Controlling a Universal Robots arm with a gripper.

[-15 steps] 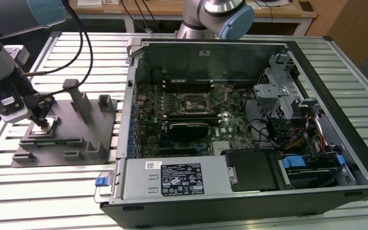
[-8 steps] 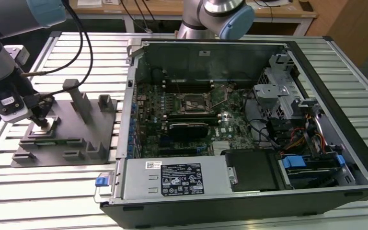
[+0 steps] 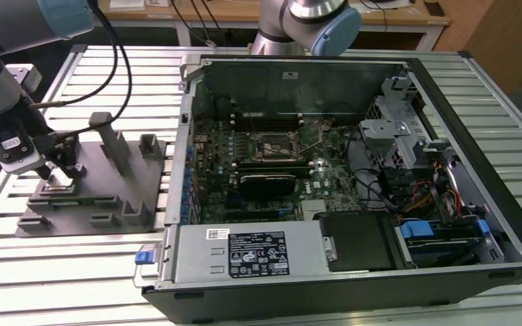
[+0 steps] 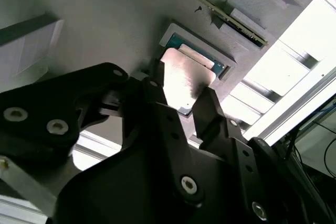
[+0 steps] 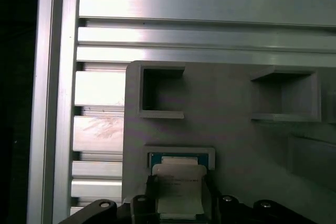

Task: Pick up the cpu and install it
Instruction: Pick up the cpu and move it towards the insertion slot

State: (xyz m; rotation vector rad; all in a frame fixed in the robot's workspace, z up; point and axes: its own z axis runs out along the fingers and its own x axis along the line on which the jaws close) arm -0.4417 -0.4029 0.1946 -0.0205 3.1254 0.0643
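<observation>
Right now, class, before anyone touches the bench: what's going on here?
The arm's gripper is down at the gray fixture on the exterior view's left. It is partly open over the cpu at a square pocket in that fixture. The cpu is not yet installed. The open computer case sits to the exterior view's right, and its motherboard socket is well away from the gripper.
</observation>
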